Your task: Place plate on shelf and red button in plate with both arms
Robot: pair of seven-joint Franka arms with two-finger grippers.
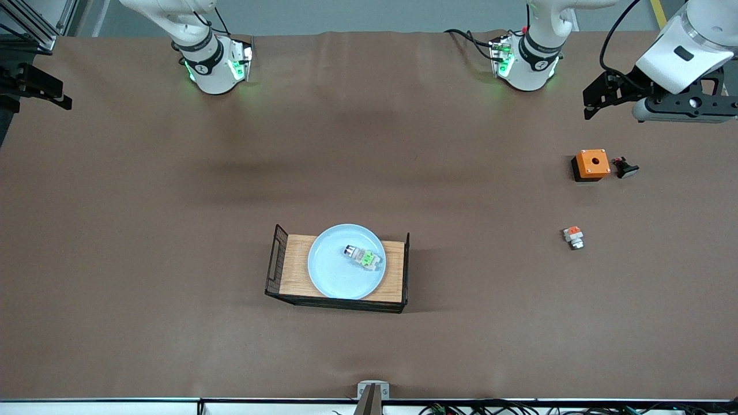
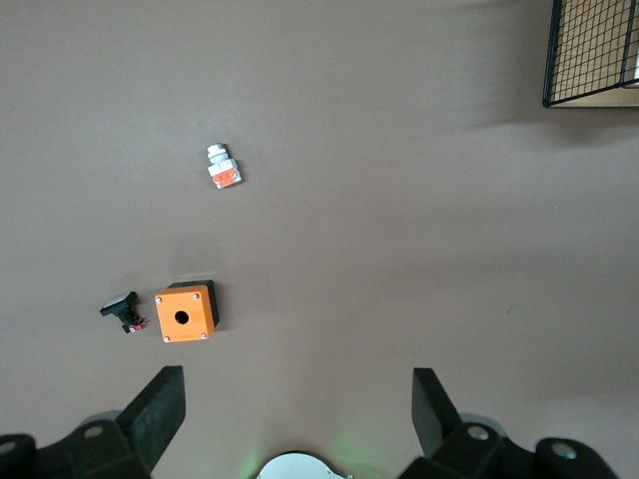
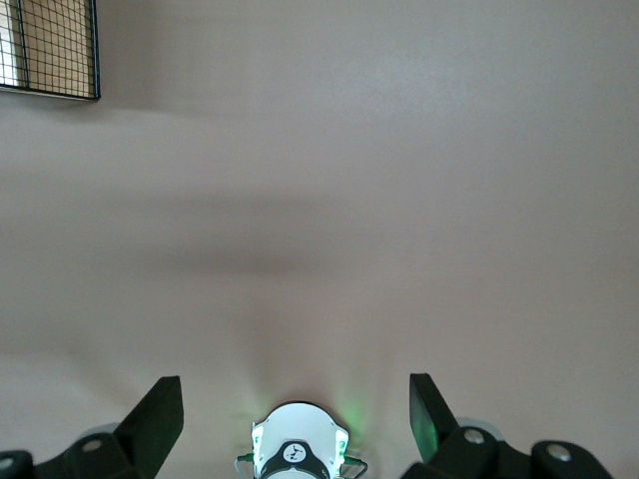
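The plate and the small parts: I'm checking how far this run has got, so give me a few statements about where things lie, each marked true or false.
1. The white part with the green patch lies on the plate. True.
2. The plate sits directly on the brown table. False: it rests on the wooden tray with wire-mesh ends.
3. The left gripper holds the orange box. False: its jaws are open and empty, above the table near the box.
4. The part with the orange-red patch lies nearer the front camera than the orange box. True.
5. The right gripper is shut on the plate. False: it is open over bare table.
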